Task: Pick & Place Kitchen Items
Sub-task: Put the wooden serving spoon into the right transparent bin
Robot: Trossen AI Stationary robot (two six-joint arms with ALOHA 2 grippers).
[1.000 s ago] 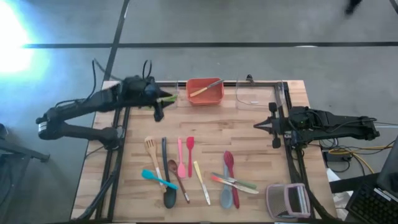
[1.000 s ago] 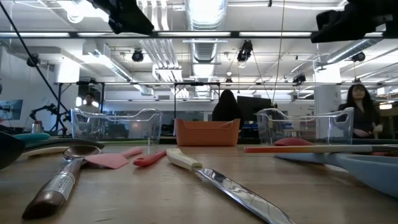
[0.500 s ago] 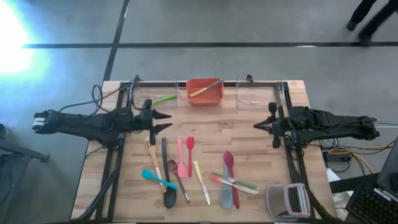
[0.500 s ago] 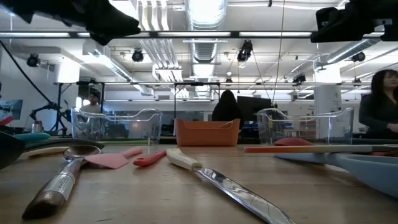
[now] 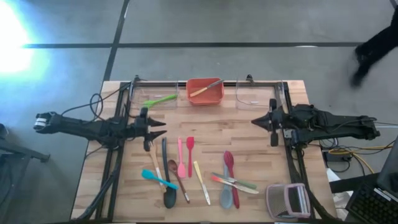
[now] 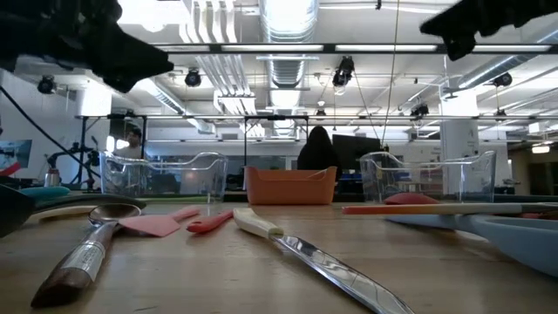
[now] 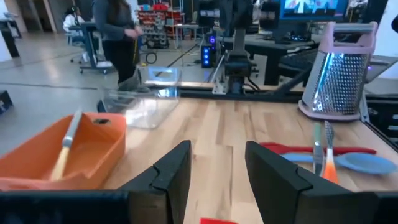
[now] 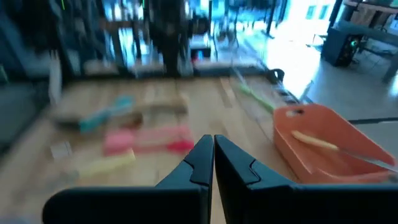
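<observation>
Several slim utensils lie flat on the wooden table: a pale wood spatula (image 5: 151,148), a black spoon (image 5: 166,177), a pink spatula (image 5: 181,158), a red spatula (image 5: 189,148), a teal one (image 5: 151,177), a cream one (image 5: 201,182), a dark red spoon (image 5: 230,167). A green utensil (image 5: 160,99) lies in the left clear bin. A pale wood utensil (image 5: 205,89) leans in the orange bin (image 5: 205,98). My left gripper (image 5: 157,129) (image 7: 217,162) is open and empty, above the table just beyond the utensils. My right gripper (image 5: 256,121) (image 8: 213,149) is shut and empty at the right.
A pink-framed metal grater (image 5: 287,200) stands at the near right corner. Two clear plastic bins (image 5: 254,93) (image 5: 138,93) flank the orange bin along the far edge. Bare wood lies between the two grippers (image 5: 211,124).
My left gripper has drawn back from the left clear bin toward the table's near edge and come lower over the table. The green utensil now lies in that bin, apart from the gripper. My right gripper has shifted slightly toward the far edge.
</observation>
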